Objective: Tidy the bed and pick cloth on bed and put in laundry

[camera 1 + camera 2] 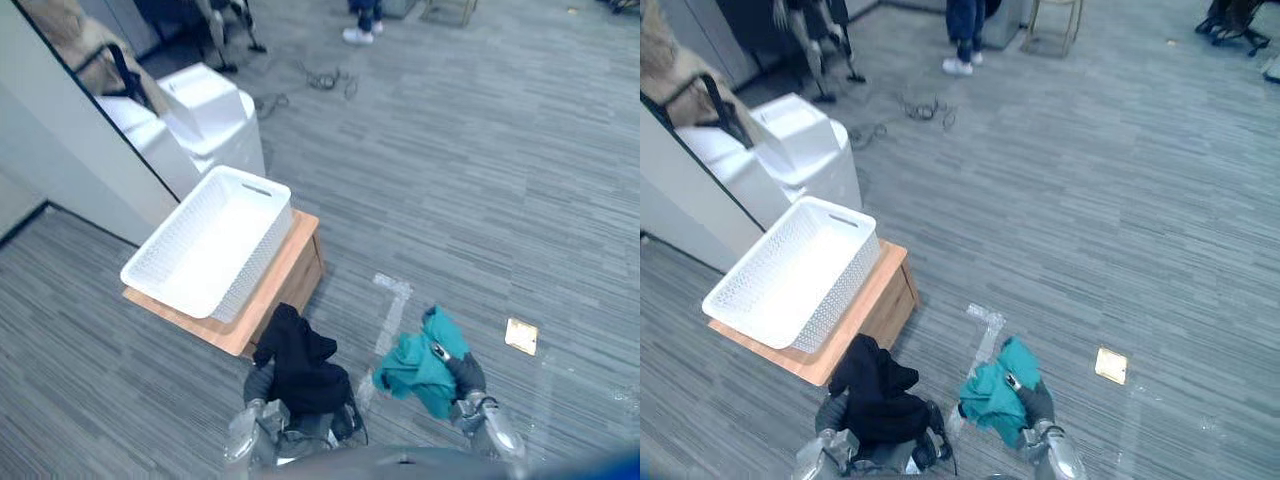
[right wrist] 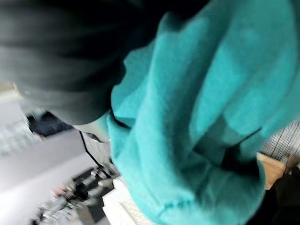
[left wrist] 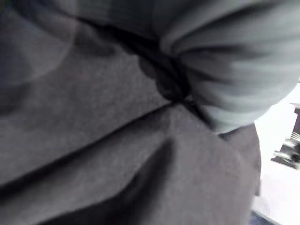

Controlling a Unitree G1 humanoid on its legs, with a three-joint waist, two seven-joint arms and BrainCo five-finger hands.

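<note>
A bunched black cloth [image 1: 300,362] is held up at the lower middle by my left hand [image 1: 259,382], which is shut on it; in the left wrist view its dark folds [image 3: 117,154] gather toward the hand's cover. A teal cloth [image 1: 418,365] hangs in a bundle from my right hand [image 1: 465,375], which is shut on it with a fingertip showing on the fabric. The teal cloth [image 2: 201,117] also shows close up in the right wrist view. A white perforated laundry basket [image 1: 160,272] stands ahead and to the left, with nothing in it. Both cloths are short of it.
The basket rests on a low wooden stand [image 1: 295,270] on grey carpet. Behind it is a white bin-like unit [image 1: 215,110] against a wall. A small tan square [image 1: 521,336] and a tape mark [image 1: 392,300] lie on the floor. A person's legs [image 1: 362,20] and cables [image 1: 325,78] are far ahead.
</note>
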